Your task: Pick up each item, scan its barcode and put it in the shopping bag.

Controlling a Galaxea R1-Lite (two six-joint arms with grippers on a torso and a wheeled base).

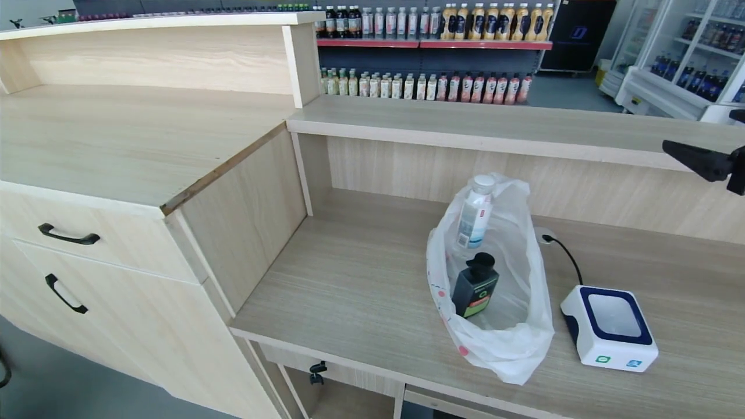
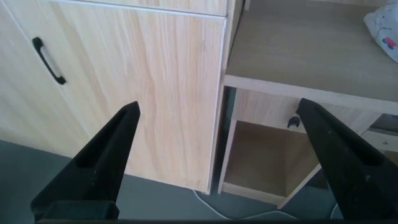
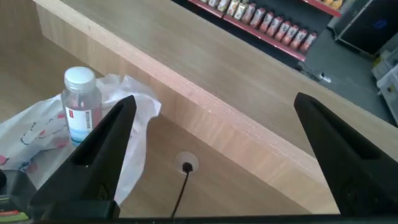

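Bag (image 1: 524, 343): mouth open beside scanner (image 1: 610, 326) for short transfers; bottle (image 1: 474, 212), flask (image 1: 474, 285) inside (likely done). Left gripper (image 2: 217, 109), right gripper (image 3: 214, 102): jaws apart, empty.

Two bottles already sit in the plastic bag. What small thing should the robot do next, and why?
Probably just draw the right end effector back from the counter and finish. The clear bottle and the dark bottle both stand in the shopping bag, the scanner is the only other thing on the counter, and the left end effector is open and empty like the right.
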